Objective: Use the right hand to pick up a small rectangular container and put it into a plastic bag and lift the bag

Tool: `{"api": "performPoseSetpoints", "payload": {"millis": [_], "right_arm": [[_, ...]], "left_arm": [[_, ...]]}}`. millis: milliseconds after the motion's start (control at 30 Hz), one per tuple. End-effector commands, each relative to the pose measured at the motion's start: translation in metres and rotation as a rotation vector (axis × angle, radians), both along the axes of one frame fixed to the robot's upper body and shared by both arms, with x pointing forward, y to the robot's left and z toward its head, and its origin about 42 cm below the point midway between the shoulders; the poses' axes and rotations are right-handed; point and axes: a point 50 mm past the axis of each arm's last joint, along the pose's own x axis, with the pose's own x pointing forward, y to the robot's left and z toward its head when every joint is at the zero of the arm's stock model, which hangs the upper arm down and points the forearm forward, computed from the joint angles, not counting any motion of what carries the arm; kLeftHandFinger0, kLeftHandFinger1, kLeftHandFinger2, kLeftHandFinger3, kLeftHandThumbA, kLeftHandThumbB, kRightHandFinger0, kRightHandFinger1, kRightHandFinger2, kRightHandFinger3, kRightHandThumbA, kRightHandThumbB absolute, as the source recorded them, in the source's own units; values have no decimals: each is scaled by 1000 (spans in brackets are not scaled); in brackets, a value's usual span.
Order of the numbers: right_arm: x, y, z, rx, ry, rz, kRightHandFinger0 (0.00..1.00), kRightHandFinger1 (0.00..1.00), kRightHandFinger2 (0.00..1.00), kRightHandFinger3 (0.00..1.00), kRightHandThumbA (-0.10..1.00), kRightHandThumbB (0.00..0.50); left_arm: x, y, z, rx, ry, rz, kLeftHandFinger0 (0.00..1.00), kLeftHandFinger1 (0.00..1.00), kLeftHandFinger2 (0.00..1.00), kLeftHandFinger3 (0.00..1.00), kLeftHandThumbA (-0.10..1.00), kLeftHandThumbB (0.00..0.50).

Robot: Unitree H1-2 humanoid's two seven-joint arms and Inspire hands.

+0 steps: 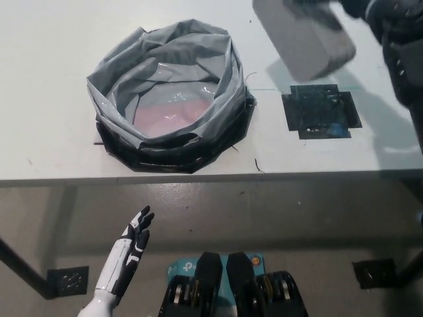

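Container [305, 41], grey and blurred, is up off the tabletop [46, 142] near its far right corner, clutched from above in the black right hand [360, 10], whose fingers wrap its top end. Below it lies a dark mat [320, 111], and the bag [168, 92] sits open toward the left edge. White left hand [129, 254] hangs below the near edge, fingers spread, holding nothing.

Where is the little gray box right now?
The gray box is up in the air at the top right of the head view, held by the black right hand, above the black mat and right of the bag.
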Motion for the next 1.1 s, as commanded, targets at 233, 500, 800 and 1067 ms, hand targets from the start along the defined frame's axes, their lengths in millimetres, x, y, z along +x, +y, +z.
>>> {"api": "performPoseSetpoints", "payload": {"millis": [233, 500, 800, 1067], "right_arm": [[-28, 31, 110, 378, -67, 160, 0, 386, 859, 1000, -100, 130], [-36, 88, 119, 277, -126, 241, 0, 446, 920, 967, -100, 155], [-38, 180, 81, 152, -95, 288, 85, 558, 917, 920, -100, 173], [-38, 233, 30, 2, -77, 275, 31, 495, 857, 827, -100, 191]], "left_arm": [[-3, 3, 8, -3, -42, 6, 1000, 1000, 1000, 1000, 1000, 337], [-6, 0, 4, 3, -31, -2, 1000, 1000, 1000, 1000, 1000, 330], [-15, -1, -1, 0, -18, -14, 1000, 1000, 1000, 1000, 1000, 323], [-16, -2, 0, 20, -32, -30, 1000, 1000, 1000, 1000, 1000, 299]]}}
